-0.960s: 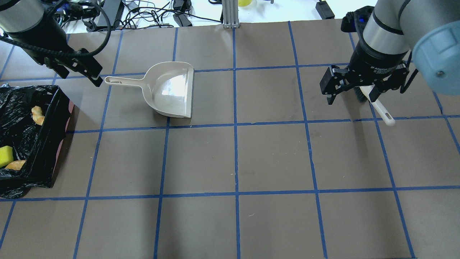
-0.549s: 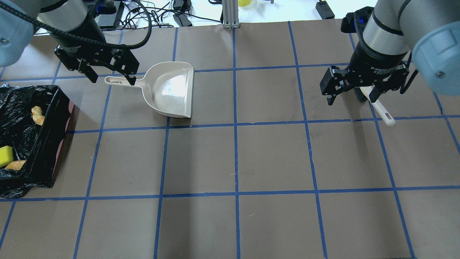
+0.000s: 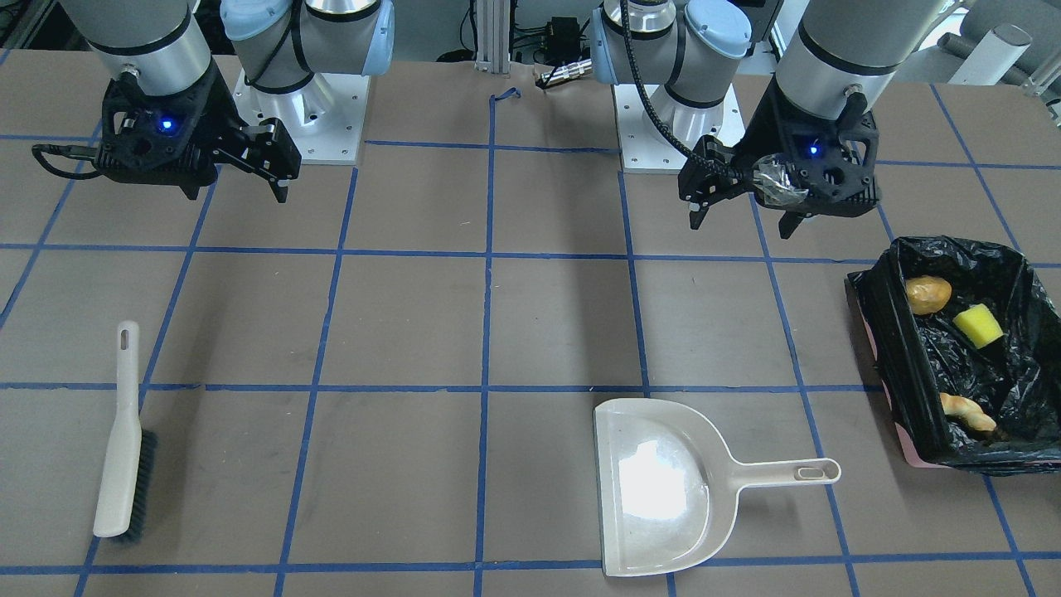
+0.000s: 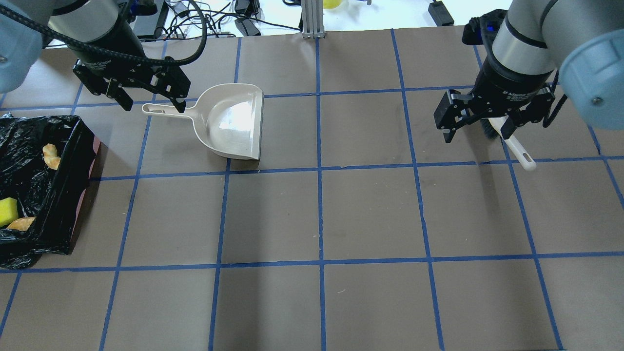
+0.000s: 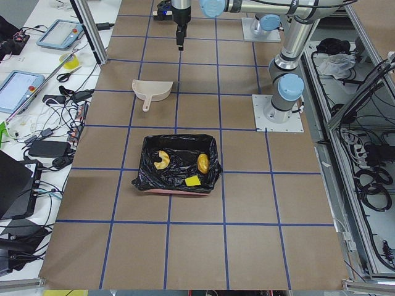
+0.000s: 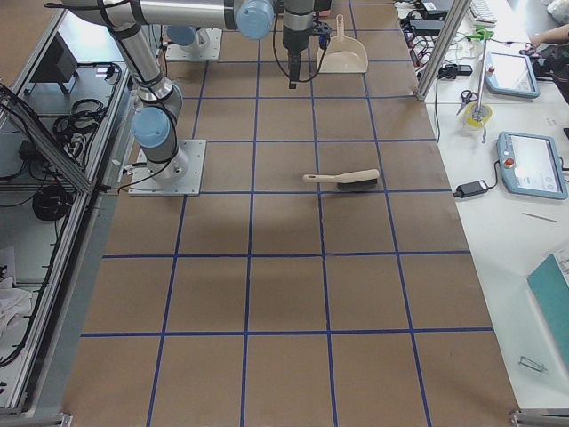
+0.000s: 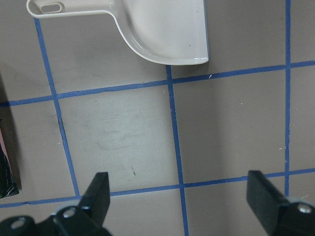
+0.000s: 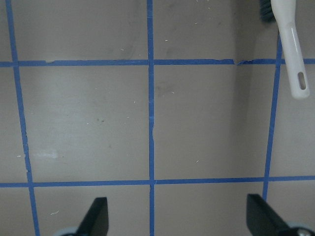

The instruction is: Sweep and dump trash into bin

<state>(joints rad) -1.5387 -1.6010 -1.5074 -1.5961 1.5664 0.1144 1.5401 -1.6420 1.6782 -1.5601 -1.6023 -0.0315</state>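
The bin [image 4: 61, 195], lined with a black bag, stands on the table's left part; it also shows in the front view [image 3: 893, 348]. Inside lie the golden-brown lump [image 3: 927, 294], the yellow sponge [image 3: 977, 325] and the pale croissant-like piece [image 3: 966, 412]. The beige dustpan [image 4: 229, 122] lies empty on the table. My left gripper [image 4: 152, 105] is open and empty, raised above the table near the dustpan's handle [image 3: 808, 473]. My right gripper [image 4: 477, 135] is open and empty, raised near the white brush [image 4: 512, 144].
The brush [image 3: 124, 439] lies flat on the table's right side, bristles away from the robot. Cables and devices lie beyond the table's far edge [image 4: 204, 19]. A metal post [image 4: 312, 19] stands at the far middle.
My left gripper has swung right from beside the handle's end, turned, and now hovers open on my side of the dustpan. The right arm, dustpan and brush have not moved.
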